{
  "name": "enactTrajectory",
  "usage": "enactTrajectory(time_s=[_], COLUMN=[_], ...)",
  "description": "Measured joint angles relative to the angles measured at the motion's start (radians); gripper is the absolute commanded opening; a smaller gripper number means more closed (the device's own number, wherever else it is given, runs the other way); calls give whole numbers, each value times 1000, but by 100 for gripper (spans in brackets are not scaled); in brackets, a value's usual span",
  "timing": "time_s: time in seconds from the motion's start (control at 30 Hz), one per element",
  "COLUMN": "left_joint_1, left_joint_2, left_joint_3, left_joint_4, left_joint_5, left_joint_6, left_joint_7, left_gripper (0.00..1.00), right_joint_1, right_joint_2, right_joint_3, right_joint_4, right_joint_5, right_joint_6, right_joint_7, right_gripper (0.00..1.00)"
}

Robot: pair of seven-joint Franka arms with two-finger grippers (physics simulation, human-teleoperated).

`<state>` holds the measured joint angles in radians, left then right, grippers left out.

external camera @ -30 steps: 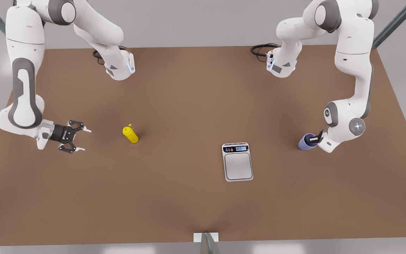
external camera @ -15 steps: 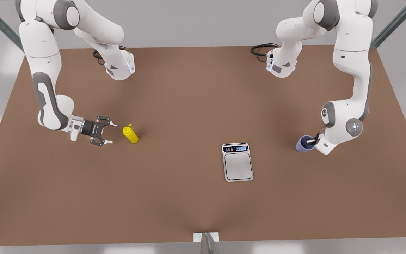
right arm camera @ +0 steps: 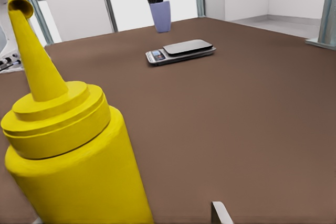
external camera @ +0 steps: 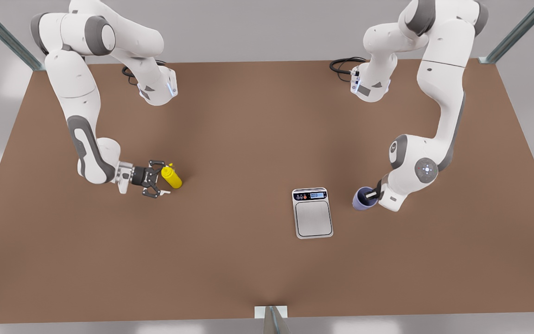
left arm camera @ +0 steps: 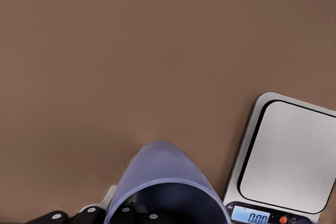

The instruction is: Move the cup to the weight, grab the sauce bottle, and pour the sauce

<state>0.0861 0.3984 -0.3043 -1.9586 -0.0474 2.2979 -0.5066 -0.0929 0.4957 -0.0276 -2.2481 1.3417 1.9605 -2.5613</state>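
The lavender cup (external camera: 362, 200) hangs just off the front view's right side of the weight (external camera: 313, 218), a silver scale. My left gripper (external camera: 370, 196) is shut on the cup's rim, one finger inside. The left wrist view looks over the cup (left arm camera: 163, 182) with the weight (left arm camera: 289, 156) beside it, reading 0.00. The yellow sauce bottle (external camera: 172, 177) stands at the front view's left. My right gripper (external camera: 163, 178) is open with its fingers on either side of the bottle. In the right wrist view the bottle (right arm camera: 73, 171) looms close; the cup (right arm camera: 160, 17) and weight (right arm camera: 181, 51) are far off.
Both arm bases stand at the back of the brown table (external camera: 248, 269), each with a black cable coil (external camera: 343, 65). A metal post (external camera: 271, 317) rises at the front edge's middle. Frame struts cross the back corners.
My right gripper has slid toward the sauce bottle and now straddles it. My left gripper has carried the cup toward the weight, from far out on the front view's right to just beside it.
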Motion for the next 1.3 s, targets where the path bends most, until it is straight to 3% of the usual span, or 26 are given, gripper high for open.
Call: enactTrajectory(time_s=[0.13, 0.47, 0.5, 0.53, 0.63, 0.67, 0.7, 0.8, 0.83, 0.9, 0.93, 1.0, 1.2, 1.3], left_joint_1=[-123, -284, -286, -287, -293, -294, -294, -293, -293, -293, -293, -293, -289, -276], left_joint_2=[73, 149, 156, 170, 186, 196, 203, 203, 203, 202, 199, 185, 76, -89], left_joint_3=[1, 20, 20, 20, 20, 20, 20, 20, 20, 20, 20, 20, 50, 187], left_joint_4=[107, 183, 188, 200, 204, 209, 210, 210, 211, 211, 211, 211, 202, 152], left_joint_5=[-5, -38, -43, -48, -51, -55, -58, -74, -80, -81, -80, -61, 22, 15], left_joint_6=[5, 52, 53, 54, 63, 65, 83, 87, 87, 85, 85, 74, -26, -152], left_joint_7=[-202, -423, -430, -443, -463, -474, -482, -489, -486, -484, -484, -486, -471, -280], left_gripper=[21, 21, 21, 21, 21, 26, 38, 55, 70, 73, 94, 100, 100, 100], right_joint_1=[2, 7, 7, 7, 5, 5, 5, 5, 5, 4, 4, 2, 2, 3], right_joint_2=[7, 1, 1, 1, 1, 1, 1, 1, 1, 1, 1, 1, 15, 17], right_joint_3=[1, 15, 17, 18, 18, 18, 18, 18, 18, 18, 18, 18, 18, 17], right_joint_4=[4, -14, -13, -13, -12, -11, -11, -11, -11, -11, -11, -11, -7, -5], right_joint_5=[4, 5, 5, 7, 7, 7, 7, 7, 7, 7, 7, 8, 9, 9], right_joint_6=[3, 0, -2, -2, -3, -3, -3, -5, -5, -8, -8, -9, -8, -8], right_joint_7=[-38, -39, -39, -38, -36, -36, -35, -31, -30, -28, -28, -27, -26, -24], right_gripper=[100, 100, 96, 82, 68, 66, 66, 62, 62, 60, 60, 60, 59, 57])
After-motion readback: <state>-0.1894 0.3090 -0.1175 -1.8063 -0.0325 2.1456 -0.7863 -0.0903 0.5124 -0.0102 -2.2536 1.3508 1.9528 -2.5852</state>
